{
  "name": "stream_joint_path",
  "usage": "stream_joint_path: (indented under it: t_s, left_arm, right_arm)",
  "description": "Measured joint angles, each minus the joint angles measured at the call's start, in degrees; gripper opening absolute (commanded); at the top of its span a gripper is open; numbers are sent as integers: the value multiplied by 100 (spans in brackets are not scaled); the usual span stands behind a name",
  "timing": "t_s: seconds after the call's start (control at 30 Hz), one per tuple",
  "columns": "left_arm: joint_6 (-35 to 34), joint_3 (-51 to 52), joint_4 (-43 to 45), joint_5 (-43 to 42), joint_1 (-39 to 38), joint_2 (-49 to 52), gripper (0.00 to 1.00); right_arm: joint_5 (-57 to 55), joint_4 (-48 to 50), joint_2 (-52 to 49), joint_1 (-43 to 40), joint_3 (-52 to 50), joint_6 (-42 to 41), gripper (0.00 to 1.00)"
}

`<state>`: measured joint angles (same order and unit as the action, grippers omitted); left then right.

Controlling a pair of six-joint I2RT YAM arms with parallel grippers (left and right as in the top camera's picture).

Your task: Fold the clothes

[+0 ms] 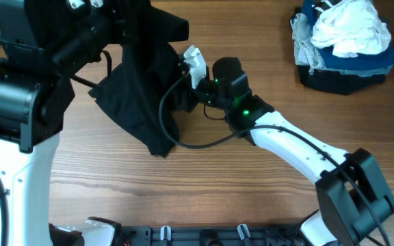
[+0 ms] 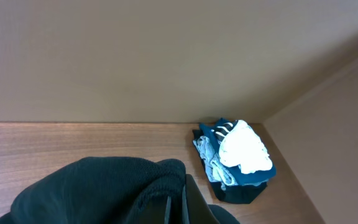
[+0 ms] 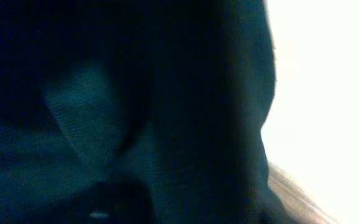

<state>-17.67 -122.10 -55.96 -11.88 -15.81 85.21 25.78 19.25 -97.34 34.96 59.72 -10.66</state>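
Note:
A black garment [image 1: 139, 96] hangs bunched from my left gripper, held up above the table, with its lower part trailing on the wood. In the left wrist view the black garment [image 2: 98, 190] drapes over my left gripper [image 2: 178, 204], whose fingers are shut on the cloth. My right gripper [image 1: 194, 65], with dark fingers, is pressed against the garment's right edge. In the right wrist view dark cloth [image 3: 135, 112] fills almost the whole frame and hides the fingers.
A pile of clothes [image 1: 344, 41], white and grey on dark blue and black, sits at the table's far right corner; it also shows in the left wrist view [image 2: 238, 155]. A black cable [image 1: 183, 140] loops from the right arm beside the garment.

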Motion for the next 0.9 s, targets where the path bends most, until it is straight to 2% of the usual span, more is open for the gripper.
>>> stream_joint_path:
  t_s: [0.27,0.63,0.9]
  left_arm:
    - [0,2,22,20,142,-31,4]
    - [4,4,678,122,485,-608,4]
    - [225,7,219,46,485,-1412,4]
  right_arm:
    - [-136,-621,363,-562,-11,-302,4]
    - [186,-2083,3270,-2013,-2,177,4]
    - [339,-2787,4900,-2243,66,321,4]
